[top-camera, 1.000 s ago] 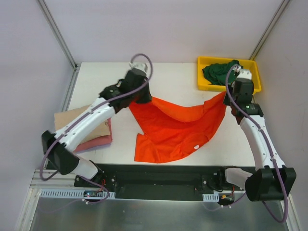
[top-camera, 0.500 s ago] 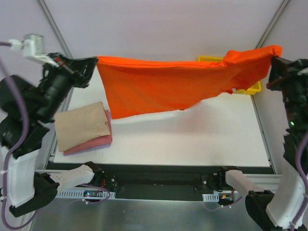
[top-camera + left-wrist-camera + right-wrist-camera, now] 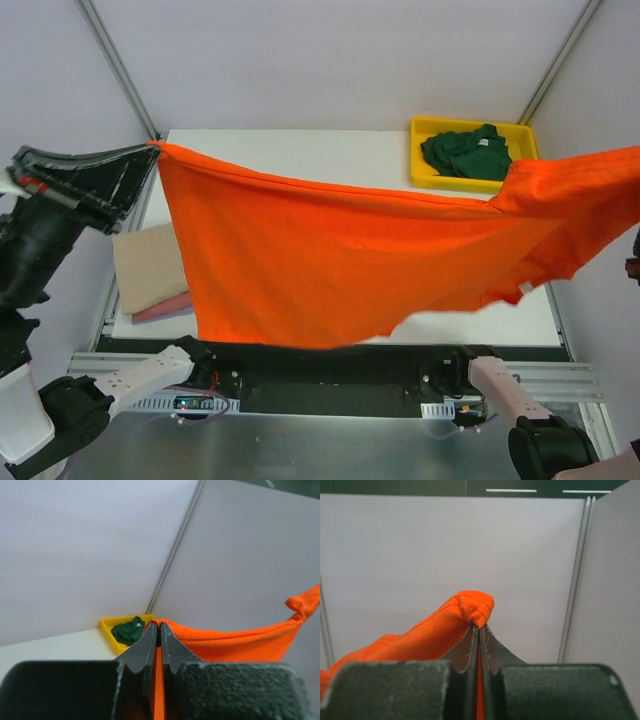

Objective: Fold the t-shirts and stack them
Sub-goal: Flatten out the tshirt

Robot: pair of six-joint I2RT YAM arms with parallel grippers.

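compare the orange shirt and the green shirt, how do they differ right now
The orange t-shirt hangs spread out in the air; the green t-shirt lies crumpled in the yellow tray. The orange t-shirt is pinched by the left gripper and right gripper; nothing holds the green t-shirt. Neither is folded.

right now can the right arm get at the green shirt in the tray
Probably not yet: the right claw is shut on the orange shirt, held up and stretched with the left claw. The green shirt lies uncovered in the tray.
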